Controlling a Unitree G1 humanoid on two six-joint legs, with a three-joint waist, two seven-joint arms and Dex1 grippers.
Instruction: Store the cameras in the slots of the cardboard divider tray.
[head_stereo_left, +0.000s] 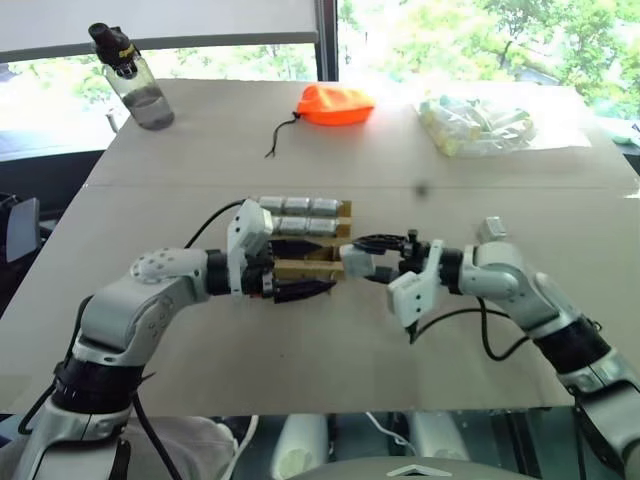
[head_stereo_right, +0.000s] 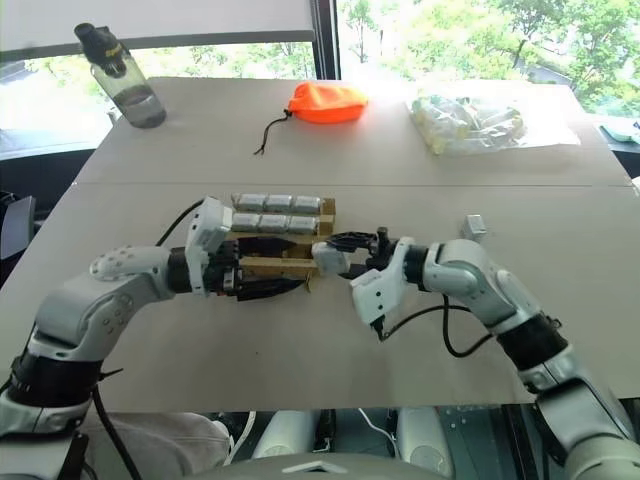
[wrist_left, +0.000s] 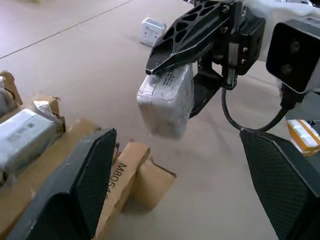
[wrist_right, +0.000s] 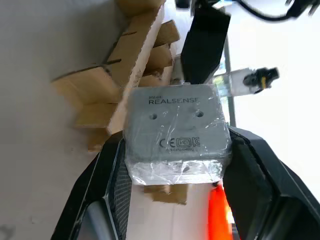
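From the head cameras, the cardboard divider tray sits mid-table with silver-grey cameras already filling its far rows, while the near rows look free. The left gripper reaches in from the left with its fingers spread wide around the tray's near end, gripping nothing that can be made out. The right gripper comes from the right at about the same height, clamped on one wrapped camera that hangs just beside the tray's right edge, so the right arm is the one placed to do the loading. A spare camera lies on the table beyond the right forearm. In the left wrist view, the held camera hangs above the tabletop, apart from the cardboard, with the free slots lying toward the left gripper from it. In the right wrist view, the fingers press on the camera's two sides and the tray's stepped slots stand straight ahead; my judgement is that the block must be lined up with a slot before lowering.
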